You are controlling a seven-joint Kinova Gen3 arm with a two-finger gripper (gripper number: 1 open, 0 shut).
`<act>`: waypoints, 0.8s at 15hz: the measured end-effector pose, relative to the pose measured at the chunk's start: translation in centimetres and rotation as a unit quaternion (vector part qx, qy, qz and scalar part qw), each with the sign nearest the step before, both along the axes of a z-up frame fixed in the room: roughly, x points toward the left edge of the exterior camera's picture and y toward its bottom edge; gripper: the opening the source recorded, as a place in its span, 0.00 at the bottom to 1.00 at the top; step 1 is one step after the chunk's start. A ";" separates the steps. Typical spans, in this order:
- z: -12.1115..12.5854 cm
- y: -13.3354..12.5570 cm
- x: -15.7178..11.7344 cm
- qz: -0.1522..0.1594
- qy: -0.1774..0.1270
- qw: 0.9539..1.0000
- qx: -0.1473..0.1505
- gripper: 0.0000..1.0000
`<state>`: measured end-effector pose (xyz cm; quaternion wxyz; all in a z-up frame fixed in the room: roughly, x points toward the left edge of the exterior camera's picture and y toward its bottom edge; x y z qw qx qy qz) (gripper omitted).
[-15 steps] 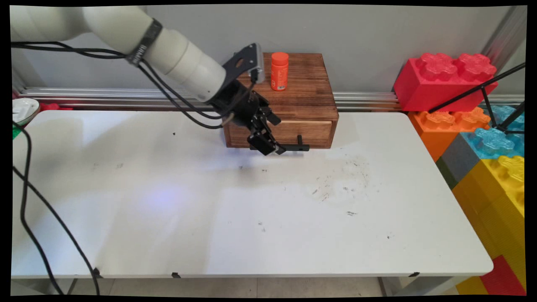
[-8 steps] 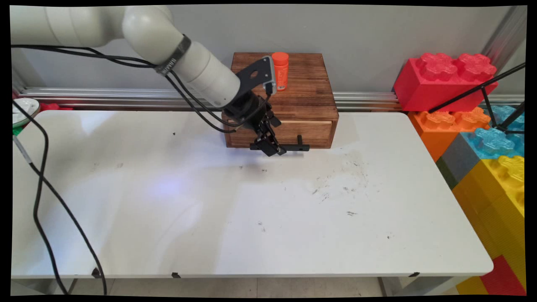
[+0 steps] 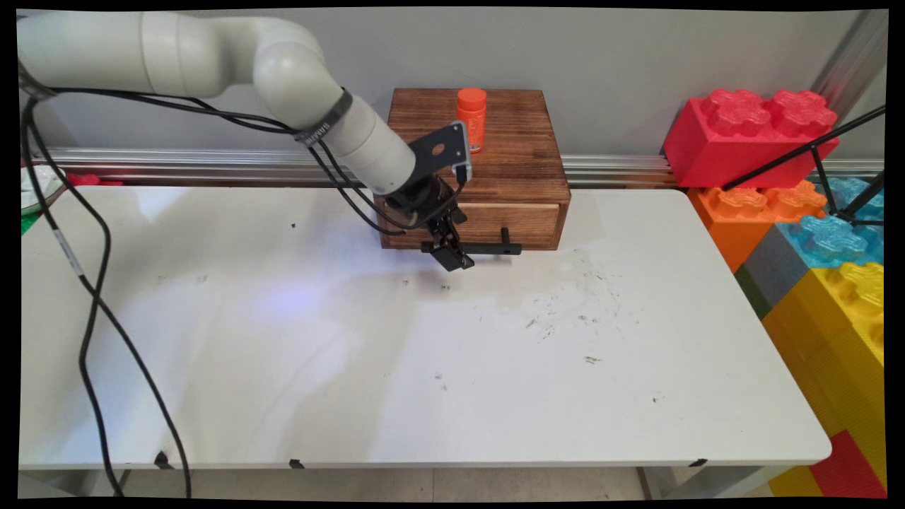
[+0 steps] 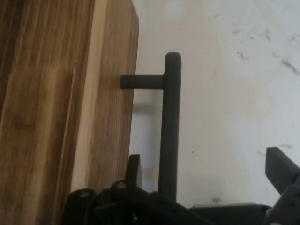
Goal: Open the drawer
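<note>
Hand view shows us the fingers [image 4: 133, 171] spread apart, one thin tip in the gap between the drawer front and the handle [image 4: 169, 126], the other out at the lower right edge over bare counter [image 4: 225, 93]. The bar runs up between them, so the gripper [image 4: 206, 176] straddles it without pinching it; we see clear space on the outer side at least. We judge that the spread leaves room for the bar to sit inside the jaws.

The handle is a dark rod held off the wood by short posts; one post [image 4: 140, 81] shows near the far end. In this view its long axis runs from bottom to top, parallel with the drawer face.

In the main view the gripper [image 3: 452, 256] hangs at the left end of the handle [image 3: 495, 249], which lies level across the drawer front [image 3: 516, 220], its long axis running left to right along the box, just above the counter [image 3: 424, 367]. The arm [image 3: 353, 134] slants down to it from the upper left, and we take that low slant as the way to bring the jaws across the bar.

The drawer looks shut, its face flush with the box [image 3: 523, 155]. The box stands at the counter's far edge against the wall. A bottle [image 3: 471, 119] stands upright on its top, toward the back. Big toy blocks [image 3: 756, 134] are stacked well apart at the right.
</note>
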<state>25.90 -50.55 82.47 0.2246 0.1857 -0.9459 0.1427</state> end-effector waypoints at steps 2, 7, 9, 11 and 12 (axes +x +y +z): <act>-0.9 -0.4 0.0 -0.002 -0.007 1.000 0.002 1.00; -3.1 -1.3 0.0 -0.006 -0.017 1.000 0.012 1.00; -3.6 -1.4 -0.1 -0.009 -0.018 1.000 0.016 1.00; -4.2 -1.5 -0.3 -0.013 -0.018 1.000 0.020 1.00; -4.5 -1.6 -0.4 -0.016 -0.017 0.999 0.021 1.00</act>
